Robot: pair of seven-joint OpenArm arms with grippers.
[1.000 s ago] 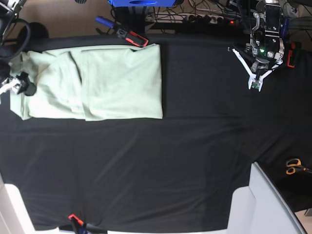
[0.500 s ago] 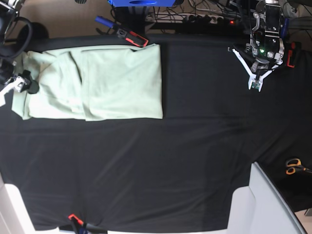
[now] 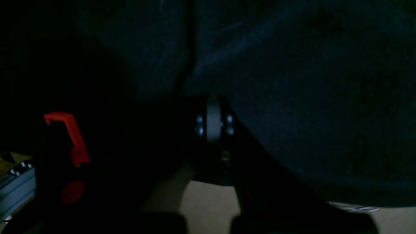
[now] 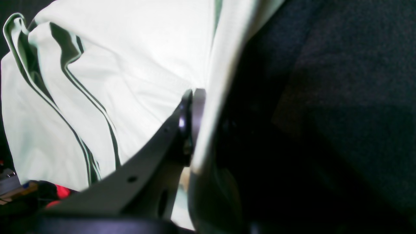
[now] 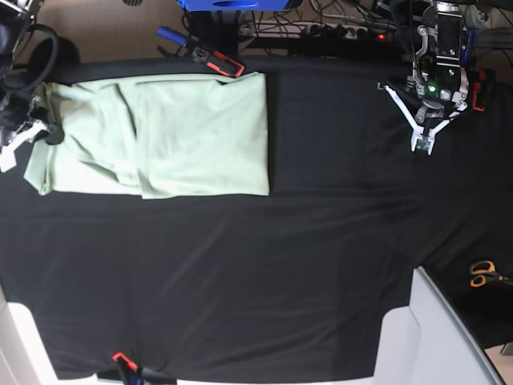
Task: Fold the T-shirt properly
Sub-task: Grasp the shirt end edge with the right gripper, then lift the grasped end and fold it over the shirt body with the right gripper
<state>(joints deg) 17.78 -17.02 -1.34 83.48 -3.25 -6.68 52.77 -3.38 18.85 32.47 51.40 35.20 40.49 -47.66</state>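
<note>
Right fingers pinching the T-shirt's end hem

Your right gripper is clamped on the edge at the desk's far left; the shirt's long axis runs rightward, with bare black cloth beyond. Your left gripper hovers well apart, fingers pressed together, empty.

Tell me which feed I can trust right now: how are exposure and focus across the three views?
Left wrist view: badly underexposed, only the black tablecloth, a red clamp and the left gripper faintly readable. Right wrist view: the T-shirt is blown out to near white, and the close right gripper is soft. Base view: evenly lit and sharp.
</note>
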